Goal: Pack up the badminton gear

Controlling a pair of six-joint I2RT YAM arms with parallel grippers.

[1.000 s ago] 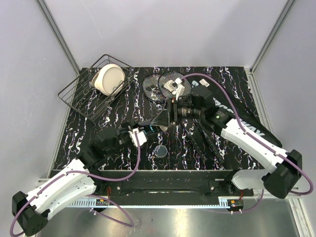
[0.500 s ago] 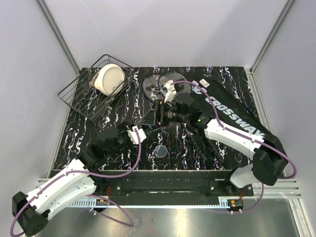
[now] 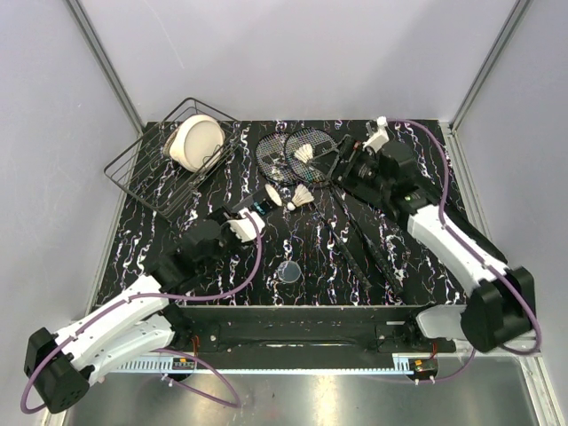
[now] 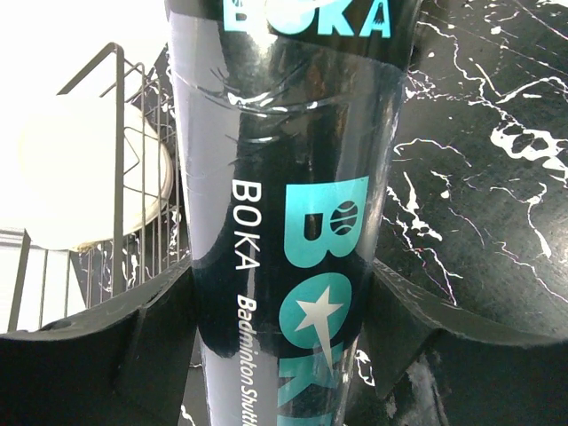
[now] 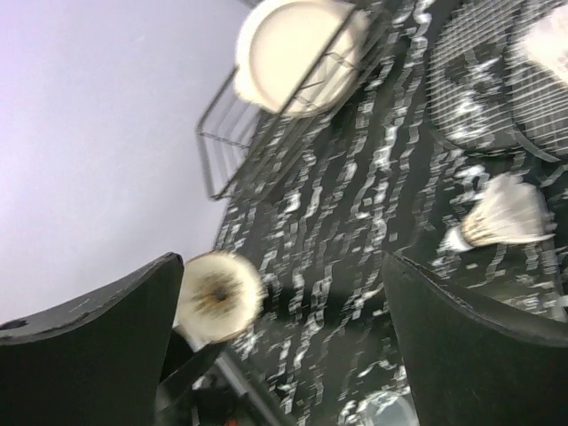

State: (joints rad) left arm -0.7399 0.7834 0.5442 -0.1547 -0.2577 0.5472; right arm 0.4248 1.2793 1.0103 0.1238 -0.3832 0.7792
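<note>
- Pinches the black shuttle tube (image 4: 293, 195) in the left gripper (image 4: 282, 306), one finger pressed against each side.
- Runs the tube out past the fingertips, with the wire basket (image 4: 115, 177) off to their left.
- Spreads the right gripper (image 5: 280, 275) wide, nothing between its fingers.
- Leaves one shuttlecock (image 5: 501, 220) on the table just beyond the right fingertip, and a second shuttlecock (image 3: 304, 153) farther off on the racket heads (image 3: 288, 158).
</note>
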